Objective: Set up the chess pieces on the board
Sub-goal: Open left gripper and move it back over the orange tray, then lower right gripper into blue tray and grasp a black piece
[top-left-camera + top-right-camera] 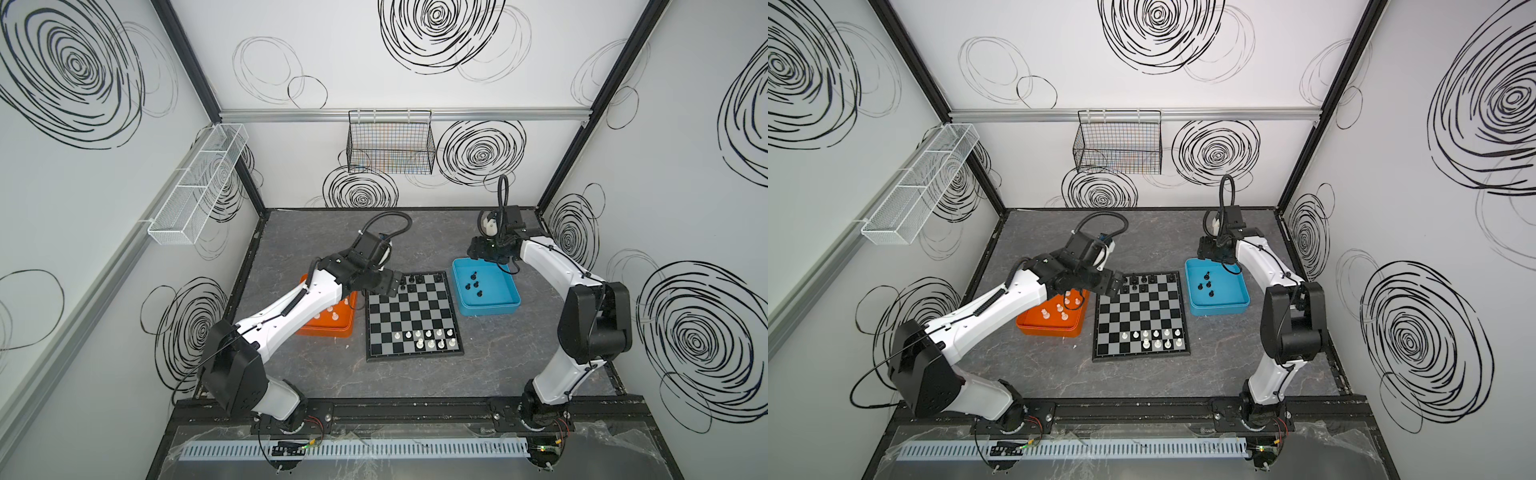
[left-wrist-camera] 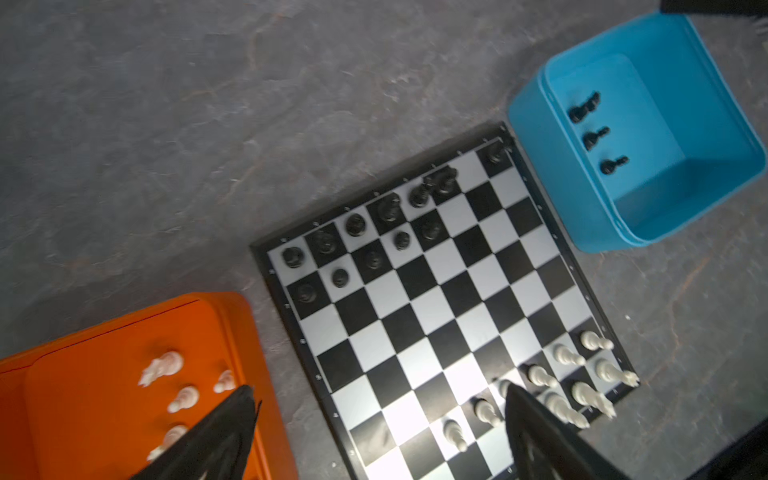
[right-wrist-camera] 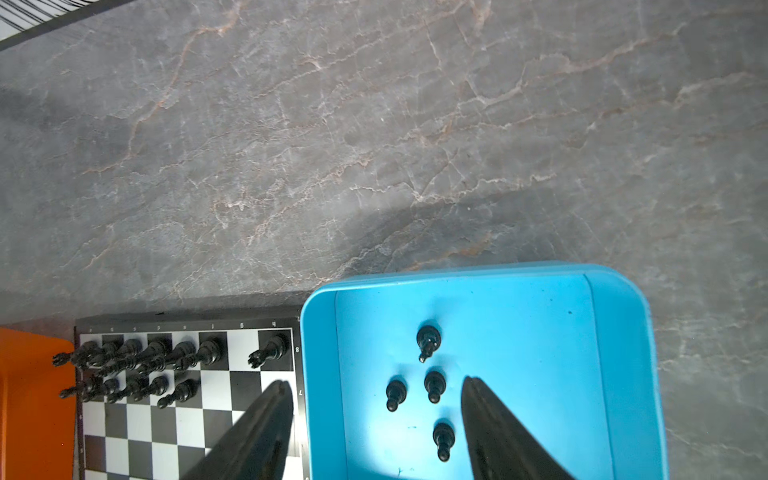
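On the desk point(image 1: 519, 361), board point(image 1: 411, 316) sits between orange tray point(image 1: 1046, 330) and blue tray point(image 1: 490, 309). Left pincer point(image 2: 378, 387) hangs wide open, empty, over board's far corner. Right pincer point(image 3: 374, 380), jaws apart, grips nothing above blue tray. Black pieces point(image 2: 357, 224): far rows mostly filled, four left in tray. White pieces point(image 1: 432, 338): near rows part-filled, several left in orange tray.

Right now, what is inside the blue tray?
Four black chess pieces sit on the floor of the blue tray, none held. The fingers of the right gripper hide part of that floor; in both top views the gripper covers its far corner.
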You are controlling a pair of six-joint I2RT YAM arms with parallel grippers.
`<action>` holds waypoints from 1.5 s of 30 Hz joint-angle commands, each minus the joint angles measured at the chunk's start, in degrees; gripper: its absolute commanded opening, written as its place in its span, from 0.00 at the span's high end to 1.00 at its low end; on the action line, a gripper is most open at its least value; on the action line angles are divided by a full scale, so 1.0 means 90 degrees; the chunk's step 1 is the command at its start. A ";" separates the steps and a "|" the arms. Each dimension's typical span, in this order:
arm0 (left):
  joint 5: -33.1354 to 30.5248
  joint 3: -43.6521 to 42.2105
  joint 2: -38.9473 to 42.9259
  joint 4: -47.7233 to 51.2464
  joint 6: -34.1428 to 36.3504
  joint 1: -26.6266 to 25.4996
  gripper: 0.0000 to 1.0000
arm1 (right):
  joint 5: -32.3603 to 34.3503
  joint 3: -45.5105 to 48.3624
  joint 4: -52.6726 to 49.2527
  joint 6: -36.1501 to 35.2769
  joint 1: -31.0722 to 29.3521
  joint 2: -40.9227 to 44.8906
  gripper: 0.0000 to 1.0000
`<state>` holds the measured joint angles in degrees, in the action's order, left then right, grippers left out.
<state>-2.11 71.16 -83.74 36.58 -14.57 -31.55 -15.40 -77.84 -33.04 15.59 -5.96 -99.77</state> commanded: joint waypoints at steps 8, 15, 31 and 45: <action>0.0356 -0.0430 0.0437 -0.0474 0.0413 0.1510 0.04 | 0.0457 0.0191 -0.0034 0.0626 0.0017 -0.0550 0.54; 0.0564 -0.0618 0.0462 -0.0565 0.0584 0.1888 0.04 | 0.0549 0.0280 0.0067 0.0777 0.0022 -0.0731 0.60; 0.0825 -0.0836 0.0391 -0.0754 0.0554 0.2012 0.04 | 0.0461 0.0193 0.0250 0.0816 -0.0021 -0.1167 0.65; 0.0888 -0.0894 0.0347 -0.0822 0.0466 0.2014 0.04 | 0.0412 0.0189 0.0355 0.0722 -0.0032 -0.1342 0.73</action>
<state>5.15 64.01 -80.97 31.11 -10.31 -14.06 -11.97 -75.70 -30.83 22.24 -5.98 -111.42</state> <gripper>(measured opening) 0.959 0.277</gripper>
